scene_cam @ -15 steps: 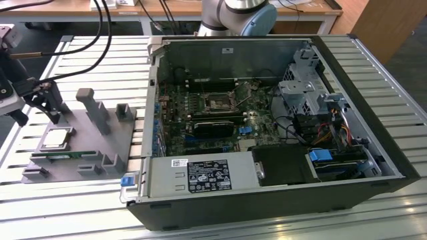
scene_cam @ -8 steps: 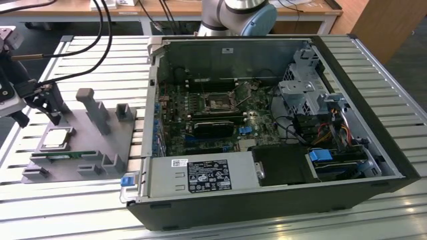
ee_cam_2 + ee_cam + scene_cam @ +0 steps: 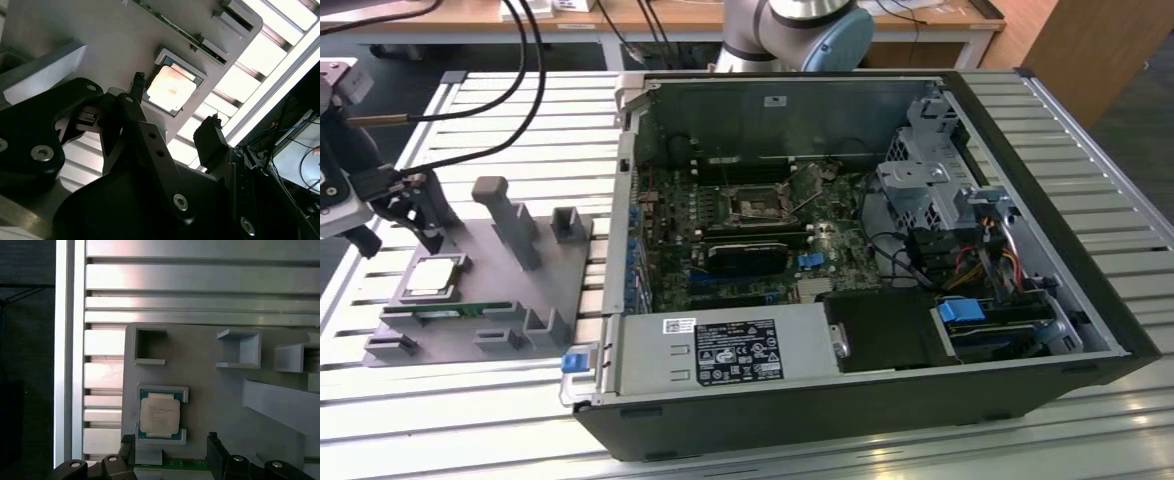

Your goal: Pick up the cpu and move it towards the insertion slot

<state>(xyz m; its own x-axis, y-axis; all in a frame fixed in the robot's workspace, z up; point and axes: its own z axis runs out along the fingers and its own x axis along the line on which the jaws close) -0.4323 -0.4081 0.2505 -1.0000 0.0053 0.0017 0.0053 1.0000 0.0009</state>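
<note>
Hovering over the cpu [image 3: 159, 413] with the gripper [image 3: 170, 440] spread wide and clasping nothing. Reads as the pick-up step, at the approach stage, with no grasp made yet. Shows, in both wrist views, one black fingertip [image 3: 138, 80] to either side of the chip, apart from its edges as far as can be told.

Lies flat, silvery lid up, in a shallow nest of the grey fixture plate [image 3: 215, 375], just beneath the gripper and between its fingers, with a green memory stick [image 3: 185, 465] lodged in the same plate close by the fingertips.

Puts the insertion slot [image 3: 758, 207] well apart from the gripper, beyond the plate, on the motherboard [image 3: 670, 285] inside the open computer case [image 3: 881, 410]. Looks unoccupied there, dark at the centre within a shiny frame.

Calls, for the grasp in hand, for a level, centred approach, so that both fingers meet opposite rims together without tipping the chip against the nest walls or scraping the lid.

Carries dark print on the lid, and more on a printed label [image 3: 736, 355] on the case's metal box; left unread.
</note>
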